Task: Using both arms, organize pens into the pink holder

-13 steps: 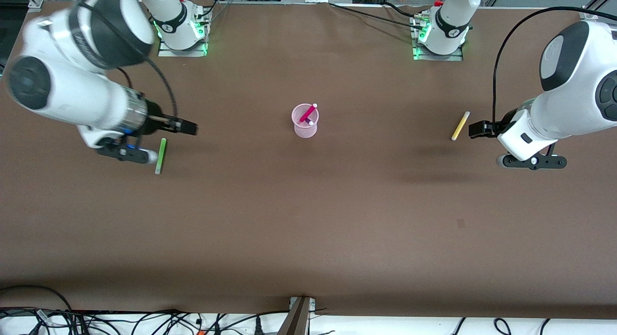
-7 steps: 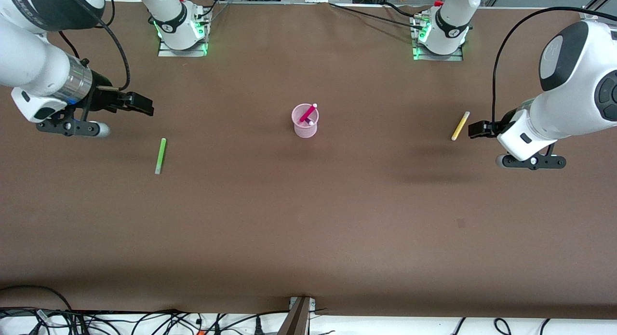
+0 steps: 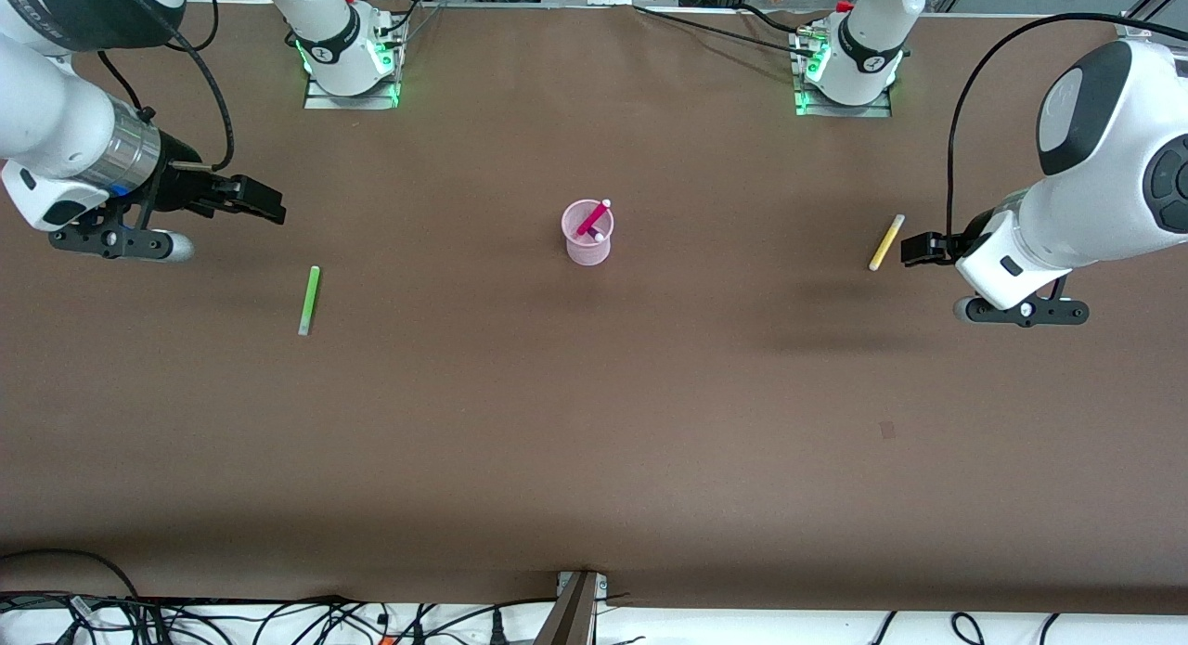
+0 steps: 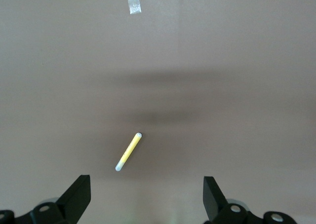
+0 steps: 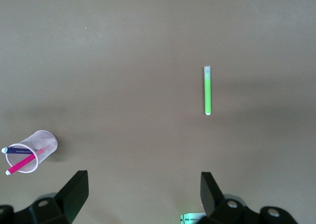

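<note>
Front view shows the pink holder (image 3: 587,234) at centre with apparently two pens; green pen (image 3: 308,299) and yellow pen (image 3: 886,241) remain on the worktop, left claw (image 3: 909,249) and right claw (image 3: 264,200) spread, empty.

Brown counter (image 3: 594,422): pink holder (image 3: 587,241) mid-counter; green pen (image 3: 309,300) toward right arm's end; yellow pen (image 3: 886,242) toward left arm's end.

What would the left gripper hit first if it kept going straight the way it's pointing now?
Probably the yellow pen: the open left gripper points at it, with nothing between. Its height above the table is unclear, so it might pass over.
</note>
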Robot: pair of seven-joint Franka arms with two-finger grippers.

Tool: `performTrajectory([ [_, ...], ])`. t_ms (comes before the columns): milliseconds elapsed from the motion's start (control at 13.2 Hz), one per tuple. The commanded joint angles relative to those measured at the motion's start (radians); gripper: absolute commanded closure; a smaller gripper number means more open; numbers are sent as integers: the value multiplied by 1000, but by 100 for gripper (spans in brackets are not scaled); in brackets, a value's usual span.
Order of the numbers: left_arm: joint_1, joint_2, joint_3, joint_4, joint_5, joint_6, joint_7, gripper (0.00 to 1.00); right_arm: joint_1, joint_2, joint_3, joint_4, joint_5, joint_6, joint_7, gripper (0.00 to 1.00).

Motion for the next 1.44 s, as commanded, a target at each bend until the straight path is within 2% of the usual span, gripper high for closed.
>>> performTrajectory([
  [0, 0, -2, 0, 3, -26, -5, -7, 0, -6, -17, 2, -23, -13, 7, -11, 0],
  [302, 0, -2, 0, 3, -26, -5, -7, 0, -8, -19, 5, -21, -17, 4, -11, 0],
  [453, 0, -2, 0, 3, -26, -5, -9, 0, -50, -20, 43, -20, -15, 1, -28, 0],
  [529, 0, -2, 0, 3, -26, -5, -9, 0, -122, -19, 96, -21, -7, -5, -31, 0],
  [680, 0, -2, 0, 3, -26, -5, -7, 0, -330, -22, 306, -18, -13, -6, -60, 0],
  [756, 0, -2, -2, 3, -26, -5, -7, 0, -406, -26, 384, -18, -17, -6, -63, 0],
  [831, 0, -2, 0, 3, -26, -5, -7, 0, -443, -29, 417, -18, -20, -6, -88, 0],
  [1058, 0, -2, -2, 3, -26, -5, -7, 0, -506, -34, 453, -10, -46, -19, -160, 0],
  [1209, 3, -2, -2, 5, -32, -5, -4, 0, -502, -34, 457, 23, -91, -35, -184, 0],
  [1360, 12, -2, 0, 3, -73, -5, 5, 0, -499, -34, 459, 34, -101, -48, -186, 0],
])
